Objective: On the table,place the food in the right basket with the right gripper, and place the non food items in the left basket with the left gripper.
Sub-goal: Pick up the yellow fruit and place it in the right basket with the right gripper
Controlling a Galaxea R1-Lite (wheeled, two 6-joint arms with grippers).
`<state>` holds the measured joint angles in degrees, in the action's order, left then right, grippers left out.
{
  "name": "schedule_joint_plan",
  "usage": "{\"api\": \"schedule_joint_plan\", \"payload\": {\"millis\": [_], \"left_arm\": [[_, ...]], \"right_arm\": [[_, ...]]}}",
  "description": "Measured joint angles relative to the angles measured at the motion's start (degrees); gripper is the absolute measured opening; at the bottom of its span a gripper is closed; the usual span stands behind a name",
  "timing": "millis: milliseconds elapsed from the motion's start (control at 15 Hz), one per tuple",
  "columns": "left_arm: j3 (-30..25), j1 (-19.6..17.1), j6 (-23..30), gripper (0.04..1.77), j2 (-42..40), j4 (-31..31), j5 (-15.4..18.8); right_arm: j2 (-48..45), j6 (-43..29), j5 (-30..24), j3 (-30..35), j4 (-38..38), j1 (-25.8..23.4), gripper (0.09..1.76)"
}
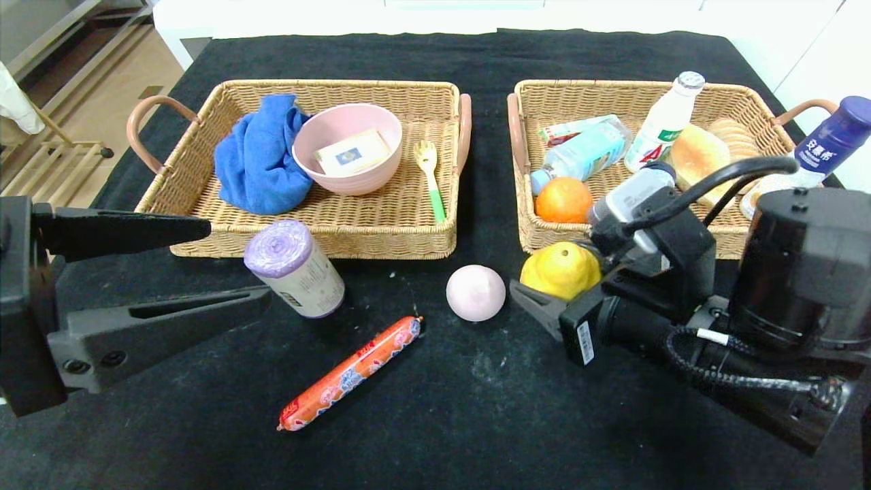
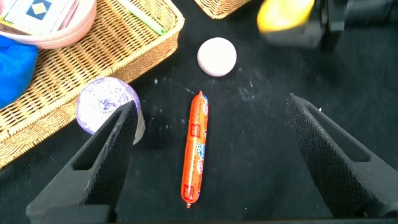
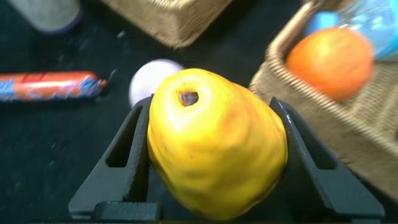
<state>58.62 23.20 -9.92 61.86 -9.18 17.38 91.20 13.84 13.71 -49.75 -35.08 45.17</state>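
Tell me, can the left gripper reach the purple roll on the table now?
Probably yes. The left gripper is open, and the purple roll stands beside one finger, in front of the left basket, with nothing covering it.

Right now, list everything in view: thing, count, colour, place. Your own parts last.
left basket: 1, wicker, far left of table
towel: 1, blue, in left basket
bowl: 1, pink, in left basket, holding a card box
fork: 1, yellow-green, in left basket
right basket: 1, wicker, far right
orange: 1, in right basket
bottles: several, in or by right basket
bread: 1, tan, in right basket
bag roll: 1, purple, on table before left basket
sausage: 1, orange-red, table centre
ball: 1, pale pink, table centre
pear: 1, yellow, in right gripper
left gripper: open, above sausage
right gripper: shut on pear
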Motion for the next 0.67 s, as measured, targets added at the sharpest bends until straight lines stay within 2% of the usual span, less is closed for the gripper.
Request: {"api": "schedule_joint_plan", "payload": {"millis": [667], "left_arm": [[0.00,0.34,0.04,1.72,-0.01,-0.07,0.00]], "right_arm": [[-0.77,0.66,-0.52,-17.51,12.02,-9.56,1.22]]}}
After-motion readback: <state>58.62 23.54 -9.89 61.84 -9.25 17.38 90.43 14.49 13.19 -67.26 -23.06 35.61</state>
